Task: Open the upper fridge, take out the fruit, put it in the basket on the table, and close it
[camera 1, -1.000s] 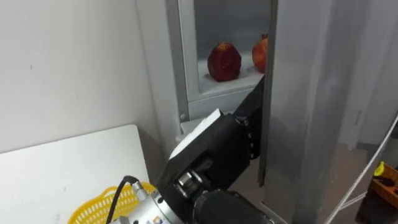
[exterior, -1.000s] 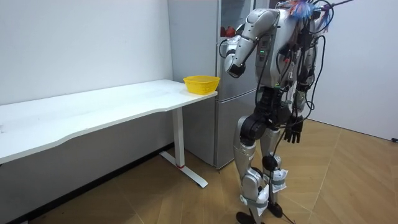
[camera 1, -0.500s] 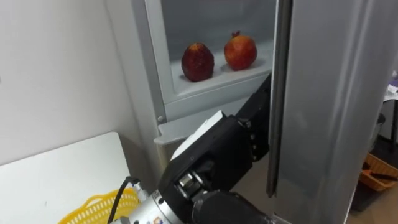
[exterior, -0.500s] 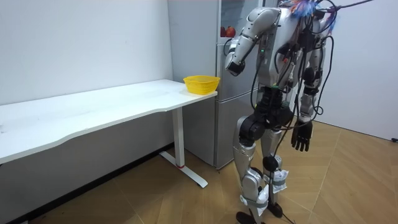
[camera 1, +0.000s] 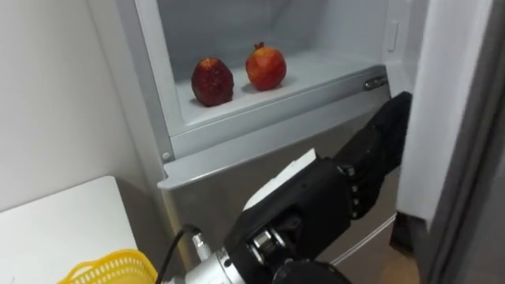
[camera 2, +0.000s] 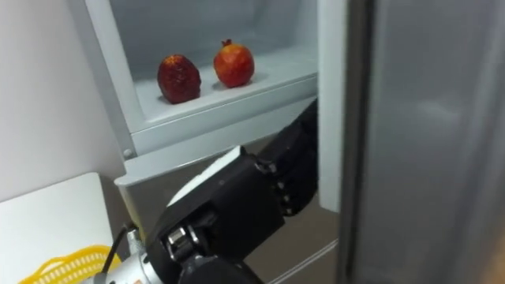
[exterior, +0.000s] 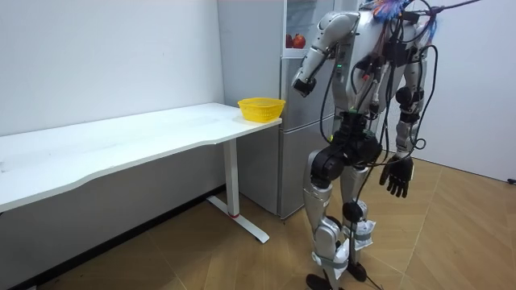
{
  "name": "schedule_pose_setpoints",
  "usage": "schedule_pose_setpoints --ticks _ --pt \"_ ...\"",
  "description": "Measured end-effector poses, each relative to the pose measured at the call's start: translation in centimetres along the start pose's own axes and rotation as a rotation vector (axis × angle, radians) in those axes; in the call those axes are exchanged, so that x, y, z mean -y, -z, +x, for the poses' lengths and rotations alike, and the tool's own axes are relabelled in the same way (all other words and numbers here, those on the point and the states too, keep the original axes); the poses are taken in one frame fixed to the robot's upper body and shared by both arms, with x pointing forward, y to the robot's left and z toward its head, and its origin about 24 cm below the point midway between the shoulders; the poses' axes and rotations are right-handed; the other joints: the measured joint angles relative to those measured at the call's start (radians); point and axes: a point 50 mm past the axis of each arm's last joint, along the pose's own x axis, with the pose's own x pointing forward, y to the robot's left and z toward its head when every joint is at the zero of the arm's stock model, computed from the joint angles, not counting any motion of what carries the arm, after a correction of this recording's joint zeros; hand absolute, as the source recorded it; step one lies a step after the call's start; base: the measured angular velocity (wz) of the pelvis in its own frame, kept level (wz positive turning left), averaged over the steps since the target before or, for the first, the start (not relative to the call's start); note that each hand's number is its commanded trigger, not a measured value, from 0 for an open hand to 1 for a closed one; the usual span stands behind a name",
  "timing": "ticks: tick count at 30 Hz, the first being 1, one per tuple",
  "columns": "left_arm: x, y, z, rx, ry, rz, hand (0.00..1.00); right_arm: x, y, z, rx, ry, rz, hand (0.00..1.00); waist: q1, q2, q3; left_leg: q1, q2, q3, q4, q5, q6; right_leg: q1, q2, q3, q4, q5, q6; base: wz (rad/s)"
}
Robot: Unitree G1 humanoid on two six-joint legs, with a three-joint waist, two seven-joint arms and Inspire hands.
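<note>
Left eye view puts us at the door-opening step: left hand point(camera 1: 371, 162), fingers straight, pushes the fridge door point(camera 1: 442, 118) wide. A dark red fruit point(camera 1: 213, 80) and a pomegranate point(camera 1: 266, 67) sit untouched on the upper shelf point(camera 1: 327, 69). Right hand point(exterior: 397, 176) hangs relaxed. Next up, we'd guess: reach in and grab one.

Dark red fruit point(camera 2: 179, 78) beside pomegranate point(camera 2: 234, 65) on upper fridge shelf point(camera 2: 278, 66)
</note>
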Motion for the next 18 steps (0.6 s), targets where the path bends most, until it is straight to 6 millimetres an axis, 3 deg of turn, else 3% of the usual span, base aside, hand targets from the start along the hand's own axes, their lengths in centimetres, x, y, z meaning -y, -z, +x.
schedule_pose_setpoints --ticks 9,18 --pt "0.8 0.1 1.2 -0.011 0.089 -0.003 0.0 0.2 -0.3 0.0 0.007 0.005 0.009 0.0 -0.036 -0.004 0.0024 0.001 0.001 0.022 0.001 0.0 0.0 -0.003 0.002 0.018 -0.014 0.0 0.0 -0.06" --pt "0.7 -0.1 2.1 -0.001 0.105 -0.004 0.0 0.5 0.0 -0.1 0.003 0.011 0.022 0.0 -0.044 -0.003 0.0021 -0.003 0.003 0.054 0.001 0.0 0.0 -0.023 0.008 0.054 -0.011 0.002 0.001 -0.12"
